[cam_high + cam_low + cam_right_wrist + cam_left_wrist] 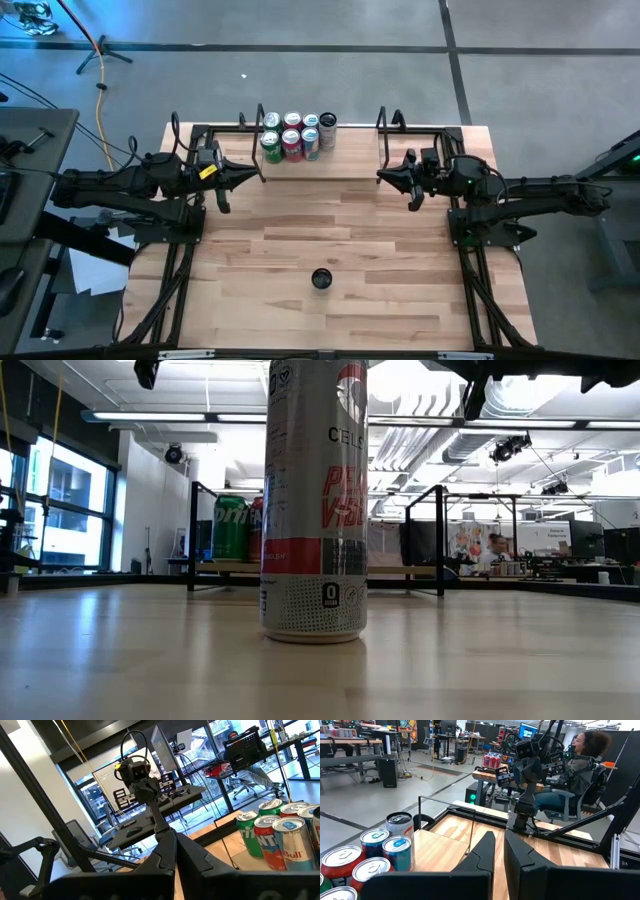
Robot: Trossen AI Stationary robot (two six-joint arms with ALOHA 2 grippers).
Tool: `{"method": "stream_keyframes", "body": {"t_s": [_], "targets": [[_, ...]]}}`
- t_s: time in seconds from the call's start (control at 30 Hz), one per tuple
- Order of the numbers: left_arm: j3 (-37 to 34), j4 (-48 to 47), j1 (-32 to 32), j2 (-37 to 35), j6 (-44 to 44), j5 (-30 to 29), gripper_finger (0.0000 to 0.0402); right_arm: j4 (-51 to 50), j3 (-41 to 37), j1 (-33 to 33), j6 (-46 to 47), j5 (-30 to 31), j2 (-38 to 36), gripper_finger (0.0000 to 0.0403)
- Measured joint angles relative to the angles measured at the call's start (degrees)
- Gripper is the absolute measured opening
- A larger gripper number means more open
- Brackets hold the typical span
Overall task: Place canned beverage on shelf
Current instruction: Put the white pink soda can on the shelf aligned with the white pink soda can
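A tall silver and red can (pixel 321 279) stands upright by itself on the tabletop near the front middle, and it fills the low view (pixel 313 500). At the far edge is the shelf (pixel 345 162), with several cans (pixel 292 136) standing on its left part; they also show in both wrist views (pixel 375 855) (pixel 280 835). My left gripper (pixel 255 172) hovers shut by the shelf's left end. My right gripper (pixel 383 176) hovers shut by its right end. The two point level at each other, with nothing between their fingers (pixel 499 851) (pixel 175 851).
Black wire uprights (pixel 385 128) rise at the shelf's ends. The black arm frames (pixel 170 270) run along the table's left and right sides. Bare wood lies between the lone can and the shelf. A person (pixel 580 760) sits at a desk beyond the table.
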Motion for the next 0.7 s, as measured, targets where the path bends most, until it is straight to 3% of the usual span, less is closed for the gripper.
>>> {"method": "stream_keyframes", "body": {"t_s": [0.23, 0.4, 0.53, 0.7], "targets": [[0.00, 0.00, -0.01, 0.00, -0.03, 0.02, 0.0003, 0.03, 0.00, 0.00, -1.85, 0.00, 0.00, 0.0004], [0.00, 0.00, 0.00, 0.00, -0.04, 0.02, 0.0003, -0.20, 0.02, -0.02, -4.67, 1.06, 0.07, 0.0029], [0.00, 0.02, 0.00, 0.00, -0.03, 0.02, 0.0003, -0.10, 0.09, 0.00, -3.91, 5.61, 0.57, 0.0079], [0.00, 0.00, 0.00, 0.00, -0.02, 0.02, 0.0003, -0.22, 0.11, -0.02, 0.55, 10.04, 1.91, 0.0176]]}}
